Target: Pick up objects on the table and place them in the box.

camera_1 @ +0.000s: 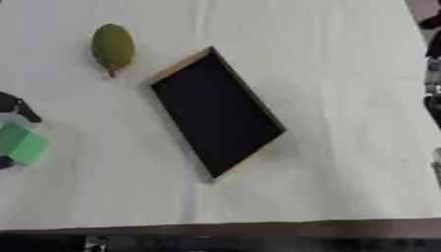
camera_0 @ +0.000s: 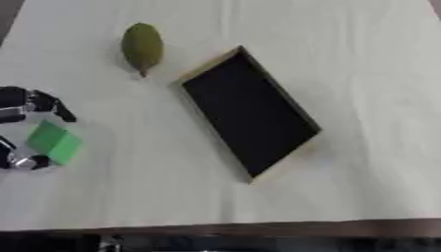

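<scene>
My left hand [camera_0: 21,129] has its fingers curled around the green block [camera_0: 55,142]; the olive fruit [camera_0: 142,47] lies beside the dark box [camera_0: 249,112]; right-hand fingers: can't tell

Even, soft light; everything slightly blurred, shadows perhaps faint.

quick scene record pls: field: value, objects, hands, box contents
surface: table under a pale cloth
box: box, dark inside, light rim, lying askew mid-table; nothing visible inside
green block: green block at the left edge, between the fingers of the left hand
left hand: curled around the green block
fruit: olive-green oval fruit, just left of the box, apart from it, untouched
right hand: dark parts at the right eye view's right edge; fingers not readable
placed so far: none
</scene>
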### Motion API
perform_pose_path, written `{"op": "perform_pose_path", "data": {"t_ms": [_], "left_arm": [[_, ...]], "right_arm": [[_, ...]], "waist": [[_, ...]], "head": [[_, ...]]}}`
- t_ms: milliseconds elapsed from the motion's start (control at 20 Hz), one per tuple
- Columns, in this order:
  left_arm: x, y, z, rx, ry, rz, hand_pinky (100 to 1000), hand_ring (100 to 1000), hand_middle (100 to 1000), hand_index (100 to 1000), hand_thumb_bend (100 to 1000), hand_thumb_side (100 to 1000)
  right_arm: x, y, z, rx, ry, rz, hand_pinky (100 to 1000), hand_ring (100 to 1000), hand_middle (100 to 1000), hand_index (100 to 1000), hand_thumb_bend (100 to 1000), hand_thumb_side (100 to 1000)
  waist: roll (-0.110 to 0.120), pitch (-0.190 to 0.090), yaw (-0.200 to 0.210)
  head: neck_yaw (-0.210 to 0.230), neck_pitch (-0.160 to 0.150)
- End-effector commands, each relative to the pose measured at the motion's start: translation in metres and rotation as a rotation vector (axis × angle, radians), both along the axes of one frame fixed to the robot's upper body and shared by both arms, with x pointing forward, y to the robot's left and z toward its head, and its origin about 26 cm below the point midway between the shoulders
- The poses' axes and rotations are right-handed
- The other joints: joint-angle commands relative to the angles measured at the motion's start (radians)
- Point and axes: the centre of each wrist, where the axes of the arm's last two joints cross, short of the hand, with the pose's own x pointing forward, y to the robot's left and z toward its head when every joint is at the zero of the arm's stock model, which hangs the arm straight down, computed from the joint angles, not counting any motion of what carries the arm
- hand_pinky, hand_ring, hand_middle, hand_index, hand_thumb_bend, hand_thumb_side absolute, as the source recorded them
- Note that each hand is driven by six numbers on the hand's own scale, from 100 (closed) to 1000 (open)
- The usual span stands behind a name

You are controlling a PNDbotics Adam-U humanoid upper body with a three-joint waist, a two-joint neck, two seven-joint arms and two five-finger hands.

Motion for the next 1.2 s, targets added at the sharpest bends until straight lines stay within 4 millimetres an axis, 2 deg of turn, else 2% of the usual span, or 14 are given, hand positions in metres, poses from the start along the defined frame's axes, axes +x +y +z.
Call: {"op": "perform_pose_path", "data": {"t_ms": [50,250,700,850,1000,1200], "left_arm": [[0.000,0.003,0.007,0.165,0.065,-0.158,819,757,603,761,402,142],[-0.001,0.003,0.009,0.161,0.060,-0.153,781,701,538,705,347,141],[-0.003,0.001,0.021,0.163,0.021,-0.126,741,640,489,660,242,100],[-0.005,-0.002,0.034,0.158,-0.023,-0.126,736,634,486,656,231,100],[-0.006,-0.011,0.053,0.129,-0.092,-0.152,718,611,478,648,182,100],[-0.006,-0.038,0.084,0.032,-0.240,-0.232,706,591,461,635,155,100]], "right_arm": [[-0.001,0.000,0.007,-0.006,-0.021,0.004,899,879,574,904,100,591],[-0.001,0.001,0.006,-0.004,-0.018,0.005,900,880,573,904,100,596],[-0.001,0.001,0.006,-0.002,-0.016,0.005,901,880,572,904,100,597],[-0.001,0.000,0.006,-0.003,-0.015,0.003,901,880,572,904,100,596],[-0.002,-0.001,0.006,-0.006,-0.016,0.000,901,879,572,903,100,596],[-0.002,-0.001,0.006,-0.009,-0.015,-0.003,901,879,572,903,100,596]], "waist": [[0.000,-0.014,0.000],[0.000,-0.014,0.000],[0.000,-0.015,0.002],[0.001,-0.017,0.004],[0.002,-0.019,0.006],[0.004,-0.023,0.009]], "head": [[0.002,0.002],[0.001,0.002],[-0.002,0.001],[-0.004,0.003],[-0.005,0.004],[-0.007,0.004]]}}
